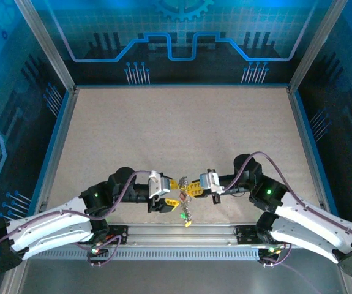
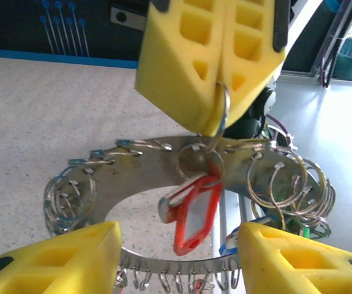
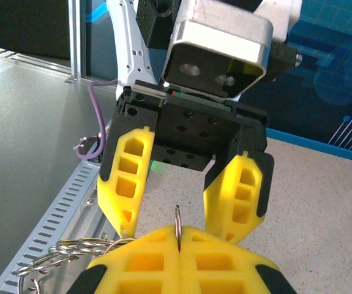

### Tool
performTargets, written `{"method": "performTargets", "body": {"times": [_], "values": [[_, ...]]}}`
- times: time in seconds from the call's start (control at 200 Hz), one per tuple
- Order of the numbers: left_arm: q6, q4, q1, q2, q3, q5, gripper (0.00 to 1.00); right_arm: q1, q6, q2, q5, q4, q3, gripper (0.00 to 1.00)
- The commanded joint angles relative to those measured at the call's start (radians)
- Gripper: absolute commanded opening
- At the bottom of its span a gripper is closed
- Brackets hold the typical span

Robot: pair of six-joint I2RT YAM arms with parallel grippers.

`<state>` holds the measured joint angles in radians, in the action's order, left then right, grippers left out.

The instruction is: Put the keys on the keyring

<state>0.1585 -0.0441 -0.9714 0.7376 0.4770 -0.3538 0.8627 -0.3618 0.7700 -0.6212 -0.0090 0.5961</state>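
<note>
The keyring (image 2: 145,160) is a broad flat metal band with small split rings (image 2: 68,197) through holes along its edge. One small ring (image 3: 177,222) on the band stands edge-on, with my right gripper (image 3: 179,237) shut on it. That gripper (image 2: 218,117) comes down from the top of the left wrist view. A red key (image 2: 197,211) hangs from that small ring. A blue head (image 2: 228,248) and a green head (image 2: 307,231) show at the right. My left gripper (image 2: 179,248) is open, with its fingers (image 2: 71,257) either side of the band's near edge. From above, both grippers meet over the keyring (image 1: 185,196).
More keys dangle below the band (image 1: 188,215) over the slotted aluminium rail (image 1: 182,236) at the table's near edge. The speckled tabletop (image 1: 182,128) stretches behind the grippers, framed by metal posts and blue walls.
</note>
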Motion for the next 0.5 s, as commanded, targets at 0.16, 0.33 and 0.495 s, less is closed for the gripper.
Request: {"method": "performTargets", "body": {"times": [0.16,0.33,0.495], "values": [[-0.012,-0.072,0.003,0.006,-0.015,-0.001,0.55,-0.011,-0.003,0.027,-0.047,0.034,0.075,0.0],[-0.003,-0.111,0.003,0.033,-0.015,-0.017,0.53,-0.008,0.001,0.05,-0.055,0.04,0.088,0.0],[0.011,-0.141,0.003,0.064,-0.011,-0.03,0.33,-0.007,0.003,0.063,-0.06,0.038,0.098,0.0]]}}
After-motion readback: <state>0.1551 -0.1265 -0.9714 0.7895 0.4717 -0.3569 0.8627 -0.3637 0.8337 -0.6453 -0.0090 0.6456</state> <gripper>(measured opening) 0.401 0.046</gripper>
